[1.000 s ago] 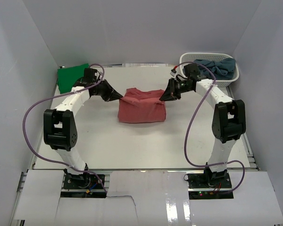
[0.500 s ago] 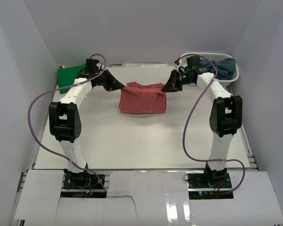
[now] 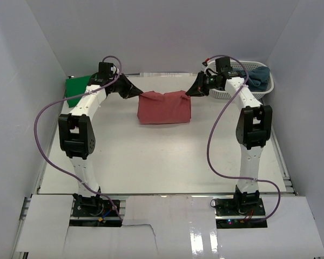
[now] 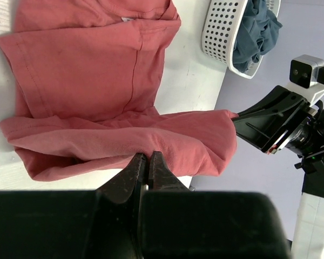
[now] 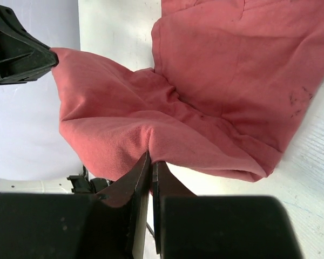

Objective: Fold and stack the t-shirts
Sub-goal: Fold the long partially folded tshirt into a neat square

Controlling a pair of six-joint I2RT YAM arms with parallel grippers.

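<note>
Your left gripper (image 3: pixel 136 94) and right gripper (image 3: pixel 190 93) pinch tight on the red t-shirt (image 3: pixel 164 108), half folded in the middle. The green t-shirt (image 3: pixel 74 89) looks done at the far left, and the blue t-shirts (image 3: pixel 256 75) wait in the basket (image 3: pixel 227 93)

The left arm (image 3: pixel 86 103) and right arm (image 3: pixel 244 97) have white links between bulky black joint housings. A purple cable (image 3: pixel 35 132) loops beside each. The left claw (image 4: pixel 147 162) and right claw (image 5: pixel 150 159) are matte black, with wedge-shaped tapering fingers.
</note>
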